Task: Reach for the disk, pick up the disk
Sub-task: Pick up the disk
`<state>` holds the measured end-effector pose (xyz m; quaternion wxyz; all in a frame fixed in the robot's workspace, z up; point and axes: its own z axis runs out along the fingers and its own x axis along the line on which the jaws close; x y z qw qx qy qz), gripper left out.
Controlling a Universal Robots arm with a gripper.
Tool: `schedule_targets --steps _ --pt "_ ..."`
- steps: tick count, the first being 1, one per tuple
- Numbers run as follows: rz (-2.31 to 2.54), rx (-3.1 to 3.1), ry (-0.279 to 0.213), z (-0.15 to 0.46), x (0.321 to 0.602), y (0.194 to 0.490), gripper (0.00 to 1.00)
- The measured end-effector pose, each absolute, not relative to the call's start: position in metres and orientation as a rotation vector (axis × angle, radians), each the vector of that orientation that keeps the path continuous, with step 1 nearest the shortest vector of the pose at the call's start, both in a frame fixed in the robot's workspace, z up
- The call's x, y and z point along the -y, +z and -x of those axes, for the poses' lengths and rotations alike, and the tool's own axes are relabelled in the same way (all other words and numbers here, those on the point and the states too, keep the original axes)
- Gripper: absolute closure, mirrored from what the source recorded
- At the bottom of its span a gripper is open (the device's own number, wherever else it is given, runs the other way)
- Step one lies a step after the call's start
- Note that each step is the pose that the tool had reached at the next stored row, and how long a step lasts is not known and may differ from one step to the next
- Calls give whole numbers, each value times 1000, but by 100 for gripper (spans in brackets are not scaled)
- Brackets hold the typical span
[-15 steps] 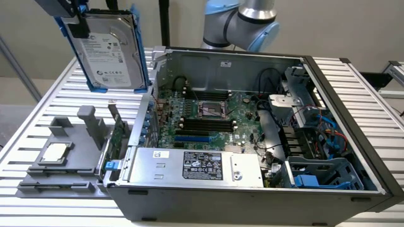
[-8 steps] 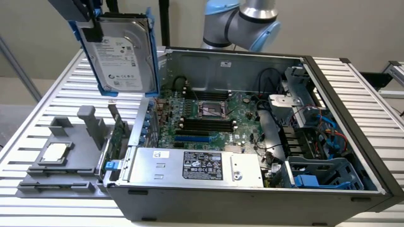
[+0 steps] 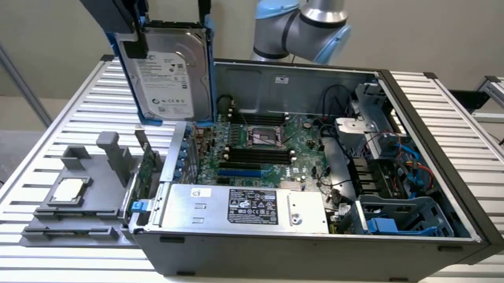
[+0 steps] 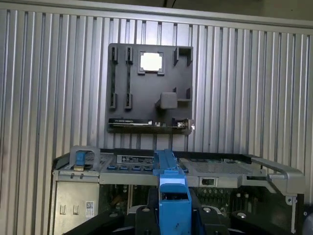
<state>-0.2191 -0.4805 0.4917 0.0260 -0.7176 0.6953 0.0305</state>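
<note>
While the disk (image 3: 169,73) is held upright in the air, it is clamped at the blue frame along its sides by the gripper (image 3: 169,26), whose dark fingers (image 3: 132,42) are pressed against that frame. The white label is turned toward the exterior camera. The disk is seen over the far corner of the open computer case (image 3: 441,194), on the exterior view's left, well above the circuit board (image 3: 260,141) inside it. Whether its lower end is clear of the case wall cannot be told. The light blue and silver arm (image 3: 307,26) is seen behind the case.

In the near part of the case a silver power supply box (image 3: 197,206) with a black-and-white label is mounted. On the slatted metal table (image 3: 71,112), just beside the case on the exterior view's left, a grey tray (image 3: 47,227) is laid, and a small square silver chip (image 3: 69,188) is seated in it.

In the wrist view the narrow blue edge of the disk (image 4: 172,188) is shown gripped between the black fingers (image 4: 208,220), with the case rim beyond it and the tray (image 4: 146,98) with its chip (image 4: 151,61) farther off on the table.
</note>
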Motion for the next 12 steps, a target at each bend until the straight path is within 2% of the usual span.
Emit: schedule_targets --steps 12 --pt "2216 -2148 102 174 500 493 67"
